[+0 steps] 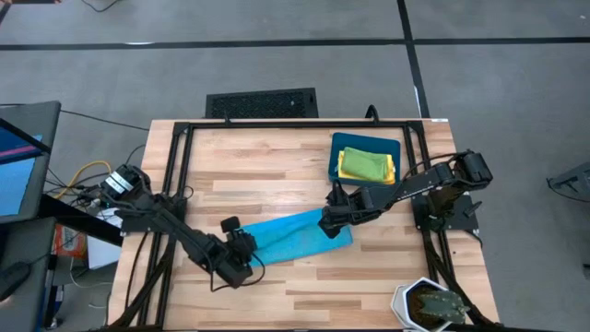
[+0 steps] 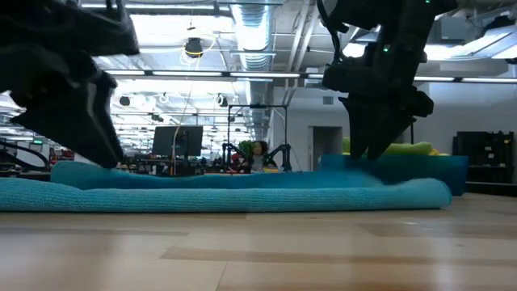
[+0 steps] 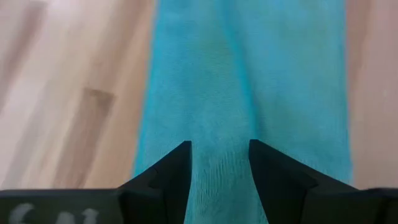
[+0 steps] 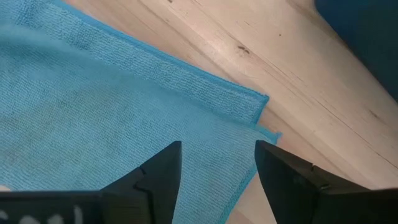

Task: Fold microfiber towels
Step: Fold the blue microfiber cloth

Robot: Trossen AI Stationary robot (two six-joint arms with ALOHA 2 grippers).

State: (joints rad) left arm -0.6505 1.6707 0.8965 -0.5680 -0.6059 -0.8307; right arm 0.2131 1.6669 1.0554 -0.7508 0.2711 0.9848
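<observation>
Light blue towel (image 1: 300,236) lies folded, center of frame. Left gripper (image 1: 241,251) at its lower-left end, right gripper (image 1: 334,221) at right end; both fingers parted over cloth, gripping nothing.

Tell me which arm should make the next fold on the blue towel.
Either, though the right looks slightly better placed: its tool hovers open over the blue towel's layered corner near the bin, whereas the left tool sits open over the opposite end.
</observation>
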